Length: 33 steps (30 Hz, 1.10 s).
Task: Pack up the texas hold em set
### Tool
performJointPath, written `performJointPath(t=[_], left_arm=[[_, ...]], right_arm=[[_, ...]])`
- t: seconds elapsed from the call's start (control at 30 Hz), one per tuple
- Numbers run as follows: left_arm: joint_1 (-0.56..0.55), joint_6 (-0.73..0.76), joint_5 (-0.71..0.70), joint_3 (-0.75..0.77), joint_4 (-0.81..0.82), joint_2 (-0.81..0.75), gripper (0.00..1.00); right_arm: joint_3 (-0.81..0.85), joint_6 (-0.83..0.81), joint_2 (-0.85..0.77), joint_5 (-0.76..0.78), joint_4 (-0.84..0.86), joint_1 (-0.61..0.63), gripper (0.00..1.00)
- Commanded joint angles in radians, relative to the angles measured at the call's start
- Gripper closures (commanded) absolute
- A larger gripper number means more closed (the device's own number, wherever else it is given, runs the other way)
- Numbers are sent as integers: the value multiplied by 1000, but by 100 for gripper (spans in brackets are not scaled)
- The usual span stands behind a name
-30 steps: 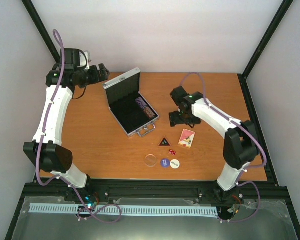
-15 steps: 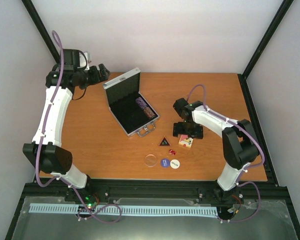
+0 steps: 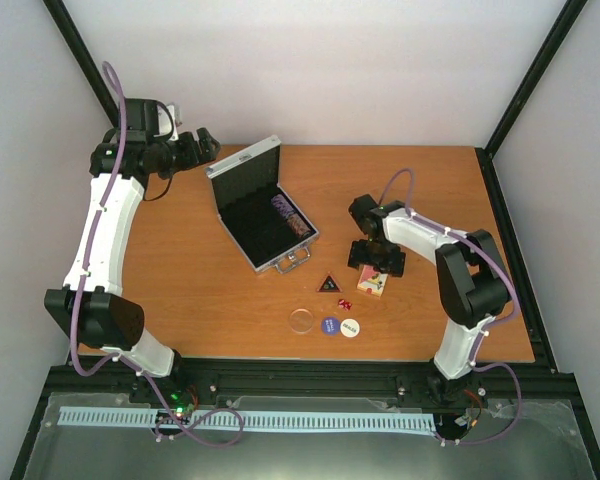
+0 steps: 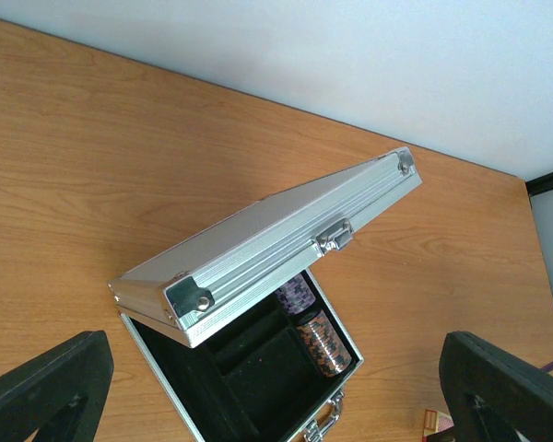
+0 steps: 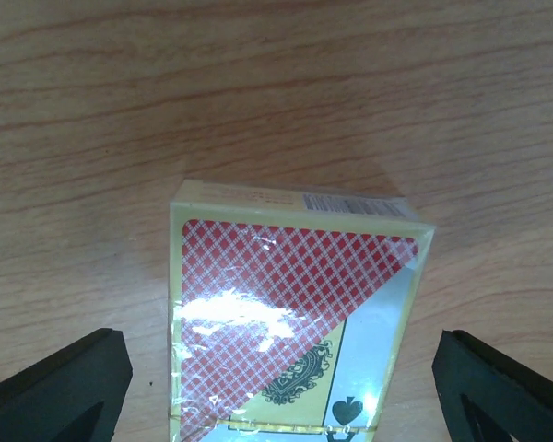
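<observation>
The silver case (image 3: 263,215) lies open at the table's middle back, lid raised, with dark chip stacks (image 3: 292,215) in its black foam. My right gripper (image 3: 376,262) is down over the card box (image 3: 374,284). In the right wrist view the red-patterned card box (image 5: 295,322) lies between the two open fingers (image 5: 64,387), with a gap on each side. My left gripper (image 3: 205,143) hangs open at the back left, off the case; its wrist view looks down on the case (image 4: 267,244) and chips (image 4: 323,339). A black triangle (image 3: 328,284) and red dice (image 3: 345,304) lie loose.
A clear disc (image 3: 302,320), a blue disc (image 3: 330,325) and a white disc (image 3: 350,327) lie in a row near the front edge. The case handle (image 3: 294,262) points toward the triangle. Black frame posts stand at the back corners.
My right gripper has moved toward the near right and come down over the card box, which now lies between its fingers. The left arm has not moved.
</observation>
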Motion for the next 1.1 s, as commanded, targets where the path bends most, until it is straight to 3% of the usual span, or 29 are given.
performJointPath(t=[0.0,0.4,0.63,0.9,1.07], left_arm=[[-2,3,12,7,-5,-11,0],[-2,5,17,14,-5,13,0],[-2,14,10,18,-11,14,0],[-3,14,4,20,-11,6,0],[-2,16,-8,18,-13,2,0]], right_arm=[[-20,12,12,-11,13,-7,8],[-79,-32,47,-20,71,-23,12],[-97,-52,52,-43,92,-35,35],[-26,-153,-12,-42,21,-30,92],[222,-247,-42,-88,-72,-20,97]])
